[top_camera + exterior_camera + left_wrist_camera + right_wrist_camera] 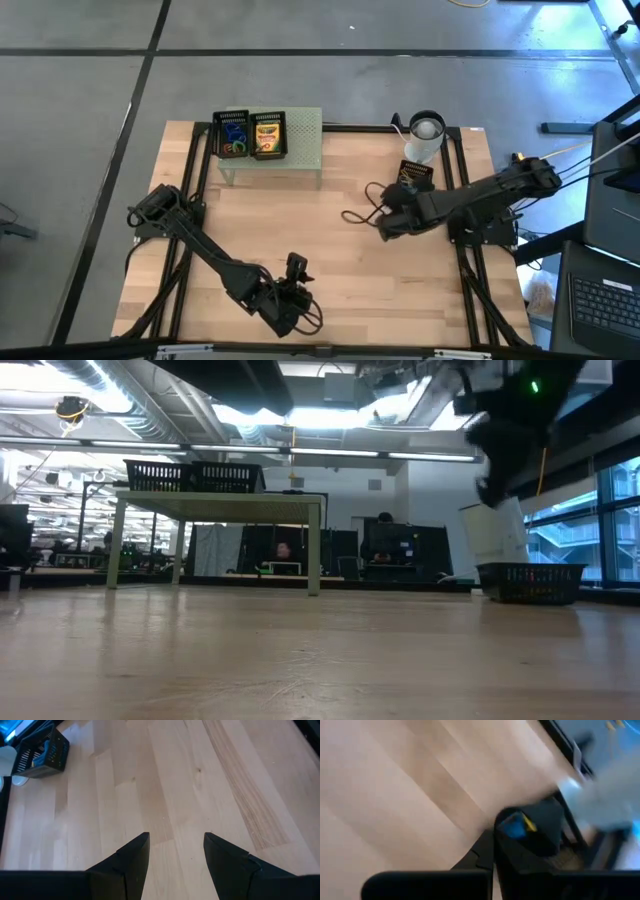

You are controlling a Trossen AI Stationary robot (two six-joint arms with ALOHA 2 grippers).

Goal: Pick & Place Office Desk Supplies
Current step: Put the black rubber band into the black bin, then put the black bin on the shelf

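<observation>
The crayon box [267, 137] sits upright in a black basket [268, 152] on top of the pale green perforated stand [300, 128] at the far side of the table [330, 240], its yellow-and-green face turned up to the overhead camera. In the neighbouring black basket [217, 138], touching the first, lie the coloured loops [234, 142]: blue ones, with a red and a green one at the near edge. Those, I judge, are sorted.

A third, smaller basket [417, 172] stands on the tabletop just in front of the white cup [425, 135]. My right wrist camera shows something blue and yellow [516, 826] in it, too blurred to name. No loose supplies lie on the bare wood in any view, so I judge the task is well along, perhaps with only this last basket to finish.

My right gripper [382, 228] hovers over the table just beside that small basket, toward the middle; its fingers are pressed together and I can see nothing between them. A thin dark loop [356, 215] shows beside it from above, but I cannot tell whether it is a cable or a supply.

My left gripper [174, 851] waits low over the near edge of the table, fingers partly open on nothing, only bare planks between them.
</observation>
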